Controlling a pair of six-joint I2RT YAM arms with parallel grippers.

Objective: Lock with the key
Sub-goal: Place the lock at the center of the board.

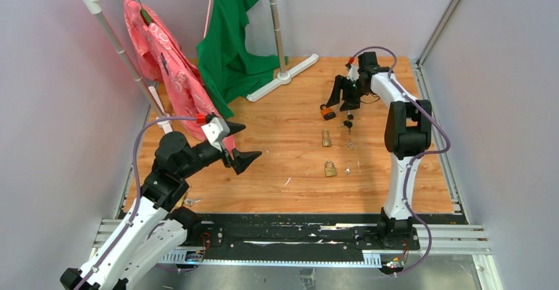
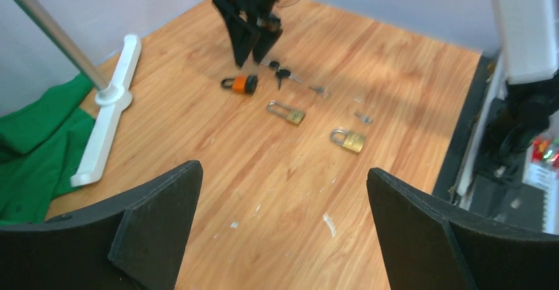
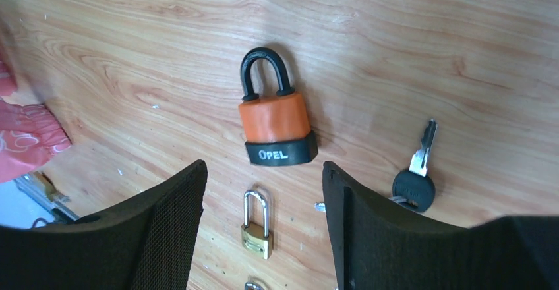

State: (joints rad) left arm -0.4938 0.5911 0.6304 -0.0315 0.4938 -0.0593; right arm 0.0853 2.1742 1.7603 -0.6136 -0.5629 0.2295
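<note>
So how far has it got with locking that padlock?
Possibly done: the orange padlock lies flat with its shackle seated in the body. In hand: nothing. The right pincer hangs open over it, and the left pincer waits open, well away. The black-headed key lies loose beside the lock. Two brass padlocks lie untouched.

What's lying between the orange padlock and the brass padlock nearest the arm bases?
Another brass padlock, the long-shackled one, lies between the orange padlock and the near brass padlock; the top view shows it.
</note>
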